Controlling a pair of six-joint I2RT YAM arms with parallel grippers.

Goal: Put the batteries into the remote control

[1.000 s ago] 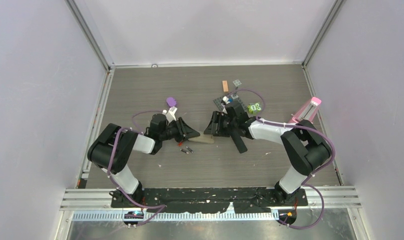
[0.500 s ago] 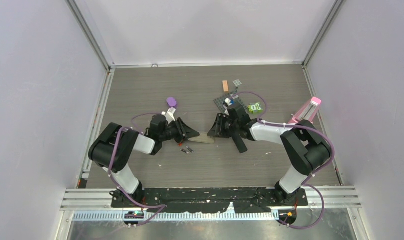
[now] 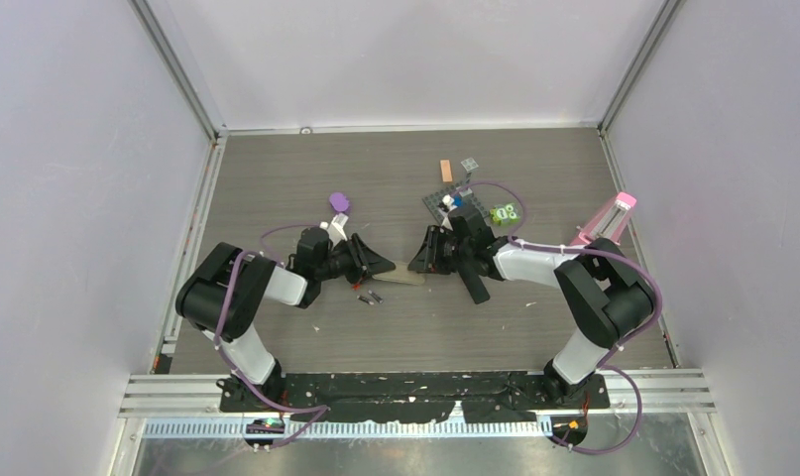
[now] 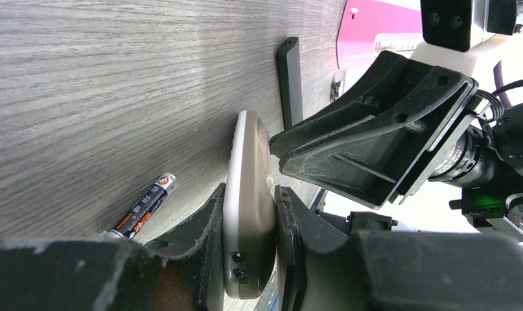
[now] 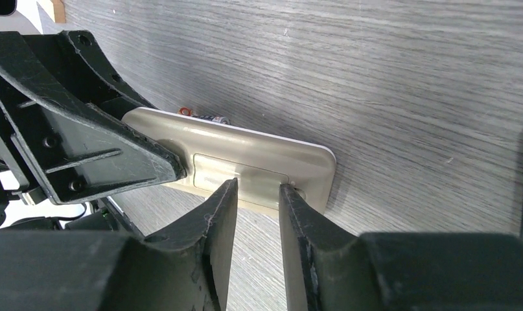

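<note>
Remote control (image 3: 407, 277) sits mid-bench (image 3: 306, 178), long edge down and back face turned toward the right arm. A rectangular panel outline shows on that face in the right wrist view.

Left gripper (image 4: 249, 194) comes in from the remote's 9 o'clock. Its fingers (image 4: 207, 220) pinch the remote's near end across its thickness, one pad on each broad face.

Right gripper (image 5: 257, 188) comes in from about 2 o'clock. Its fingers (image 5: 223, 214) are drawn close with a narrow gap, and the tips sit at the panel near the remote's far end. Can't tell whether they touch it or grip anything.

The two grippers are nearly nose to nose, with only a short stretch of remote showing between them.

Batteries (image 3: 369, 295) lie flat on the bench at the remote's 7 o'clock, just beside the left fingers, none inside the remote. The left wrist view shows one cell, dark and orange with a silvery end. Two can be seen in the top view.

Other items:
- Black bar (image 3: 478, 291) lies flat at the remote's 3 o'clock, partly under the right arm.
- Purple object (image 3: 339, 201) sits at 11 o'clock, apart.
- Dark plate (image 3: 437, 203), green toy (image 3: 505, 211), orange strip (image 3: 446, 170) and small grey square (image 3: 469, 164) are clustered at 1 o'clock.
- Pink item (image 3: 614, 216) leans at the bench's right edge, around 3 o'clock.
</note>
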